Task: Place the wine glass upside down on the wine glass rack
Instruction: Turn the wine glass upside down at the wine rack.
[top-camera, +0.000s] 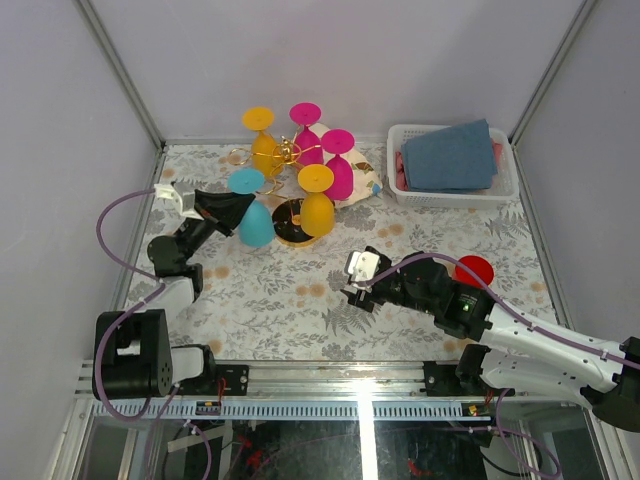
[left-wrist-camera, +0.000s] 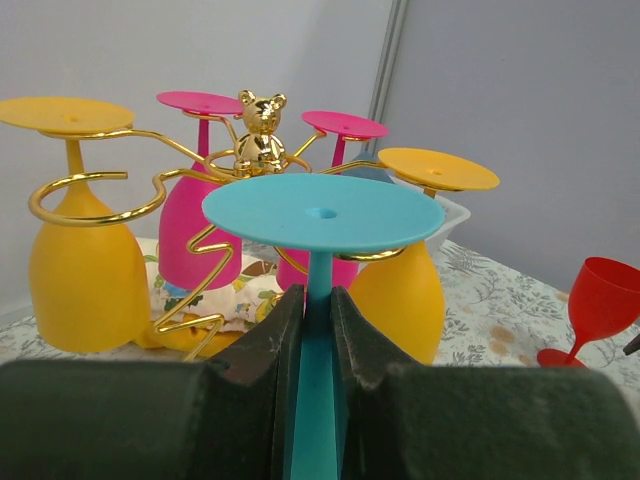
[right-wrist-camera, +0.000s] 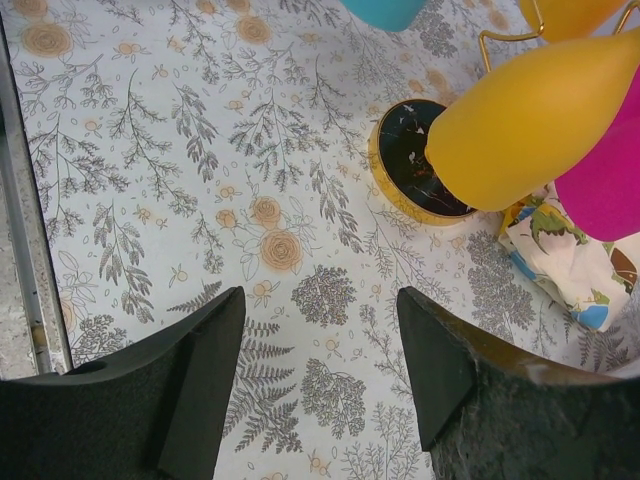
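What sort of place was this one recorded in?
Probably a robot lab test cell, not a home: plain grey wall panels box in a floral-cloth table, and the wine glass rack with bright coloured glasses and a white basket look like staged props.

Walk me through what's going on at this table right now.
The left tool is shut on the stem of a blue wine glass, holding it upside down at the gold wine glass rack, where two yellow glasses and two pink glasses hang. Whether it sits in a loop is unclear. The right tool hangs open and empty over the table, where a red glass stands upright.
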